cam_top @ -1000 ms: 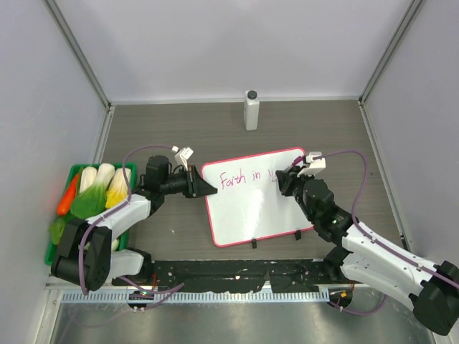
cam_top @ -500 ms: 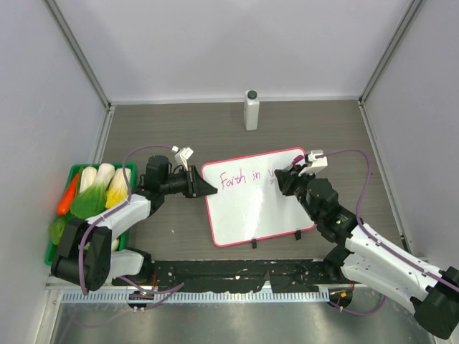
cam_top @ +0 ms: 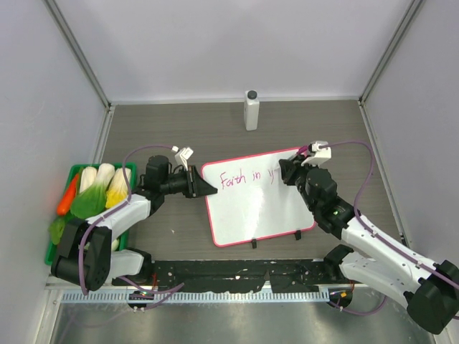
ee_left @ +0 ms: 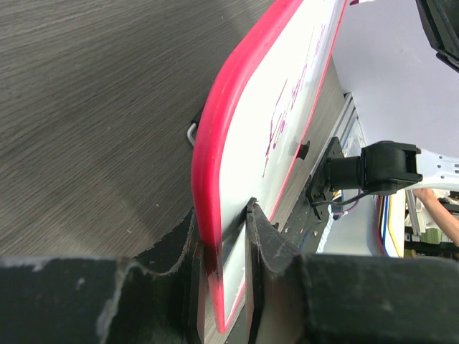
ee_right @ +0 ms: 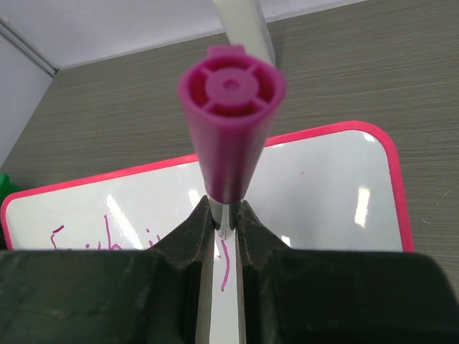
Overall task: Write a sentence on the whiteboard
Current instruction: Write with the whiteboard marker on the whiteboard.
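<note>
Top view: whiteboard (cam_top: pixel 251 211) sits mid-table, long axis running left-right with the right end skewed a bit toward the far side, two black clip feet on its near edge. Left gripper (cam_top: pixel 197 184) is at the board's left edge, and the left wrist cam shows the jaws clenched right on the pink-red frame (ee_left: pixel 208 165), so that arm is just the anchor. Right gripper (cam_top: pixel 290 172) is over the far-right part of the board, jaws clamped on a magenta marker (ee_right: pixel 229 107), butt end toward the lens and tip hidden below the fingers. The sentence (cam_top: pixel 240 179) so far reads roughly "Faith in y…", in thin pink script along the far edge, w/ a fresh stroke visible just under the jaws in the right wrist cam. Key relation: blank board lies to the right of the tip along the long axis, plus the whole near half for a 2nd line. Right arm is the one on the spot, so I'd expect the pen to travel rightward, then drop near and left. Can't tell if the tip is touching. Containers: green tray (cam_top: pixel 74 167) at near left holds toy veg, incl. an orange carrot (cam_top: pixel 67 195) and pale leafy heads. A white bottle (cam_top: pixel 251 111) stands upright at far centre, well apart from the board.
</note>
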`<state>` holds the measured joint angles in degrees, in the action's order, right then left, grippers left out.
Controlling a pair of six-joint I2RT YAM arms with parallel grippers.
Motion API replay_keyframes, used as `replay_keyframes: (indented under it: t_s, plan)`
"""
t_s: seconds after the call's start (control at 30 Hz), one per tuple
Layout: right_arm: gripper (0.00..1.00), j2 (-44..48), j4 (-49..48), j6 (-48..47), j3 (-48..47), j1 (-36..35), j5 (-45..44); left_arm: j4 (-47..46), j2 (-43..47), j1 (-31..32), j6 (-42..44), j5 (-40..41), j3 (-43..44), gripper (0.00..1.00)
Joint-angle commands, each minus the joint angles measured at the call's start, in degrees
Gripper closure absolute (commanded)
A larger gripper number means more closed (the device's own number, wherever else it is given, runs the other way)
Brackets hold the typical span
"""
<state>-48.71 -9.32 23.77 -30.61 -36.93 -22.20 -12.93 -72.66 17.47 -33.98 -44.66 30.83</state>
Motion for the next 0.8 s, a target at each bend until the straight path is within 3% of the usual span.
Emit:
replay_keyframes:
  t_s: [0.0, 0.37, 0.77]
  plan:
    - [0.99, -0.42, -1.66, 0.66, -2.09, 1.42, -1.62, 2.29, -1.51, -2.18, 10.33, 17.51, -1.47, 1.0]
    - [0.99, -3.41, -4.04, 2.42, -0.77, 3.53, 1.1, 2.21, -1.52, -2.18, 10.42, 17.07, -1.39, 1.0]
    - [0.99, -0.69, 0.0, 1.72, 0.99, 3.53, 3.56, 2.21, -1.78, -2.18, 10.42, 16.98, -1.3, 1.0]
